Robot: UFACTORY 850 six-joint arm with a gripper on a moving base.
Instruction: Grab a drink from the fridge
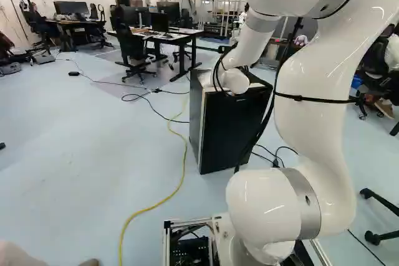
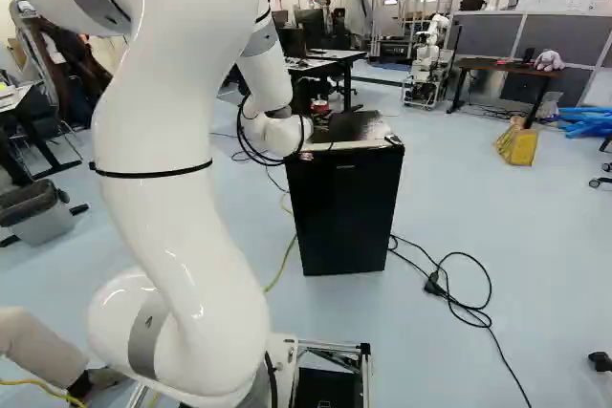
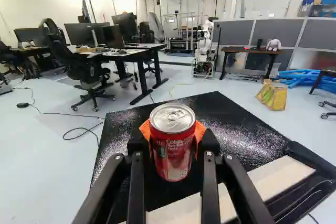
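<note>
My orange pads (image 3: 200, 131) clasp the upright red can (image 3: 172, 153) over the fridge top (image 3: 231, 121), where sideways travel before adequate lift could scrape and tilt it.

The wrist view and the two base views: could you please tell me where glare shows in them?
Wrist view: sheen on the lid of the red can, speckled shine on the black fridge top; left base view and right base view: thin white highlights on the arm.

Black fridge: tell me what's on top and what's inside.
On the fridge, a pale strip crosses the top; the fingers grip a red can on or just above it. The inside cannot be seen: the black front covers it.
</note>
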